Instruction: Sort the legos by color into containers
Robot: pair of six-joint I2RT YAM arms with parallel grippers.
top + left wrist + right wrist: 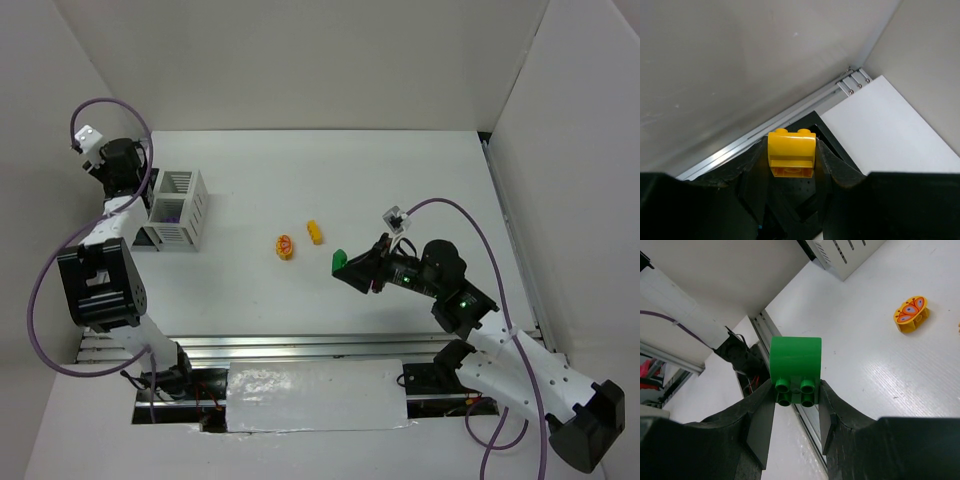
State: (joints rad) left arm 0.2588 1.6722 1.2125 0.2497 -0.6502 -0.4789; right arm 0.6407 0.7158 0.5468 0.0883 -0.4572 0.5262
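Left gripper (pixel 791 145) is pinching a yellow brick (pixel 791 152) between its fingers, up at the far left by the white bin (pixel 188 226). Right gripper (pixel 796 391) is pinching a green brick (pixel 795 371), held off the table (pixel 400 180) mid-right.

Risks:
- The green brick is gripped only at its stud end and most of the body sticks out past the fingers. A fast swing could pivot it or drop it.
- The bins are on the left and the left arm is moving there. If the right arm reaches over before the left clears, the arms clash.
- The yellow drop could miss. The left wrist view shows something dark under the brick, probably the black bin, but I can't confirm it from that angle.

Views:
- The top view alone gives the layout: a butterfly-print yellow piece (pixel 285 246) and a small orange-yellow brick (pixel 316 232) loose mid-table, and something purple inside the white bin. The yellow brick isn't visible there.
- Only the wrist views show how each brick is gripped.
- The right wrist view adds the butterfly print.
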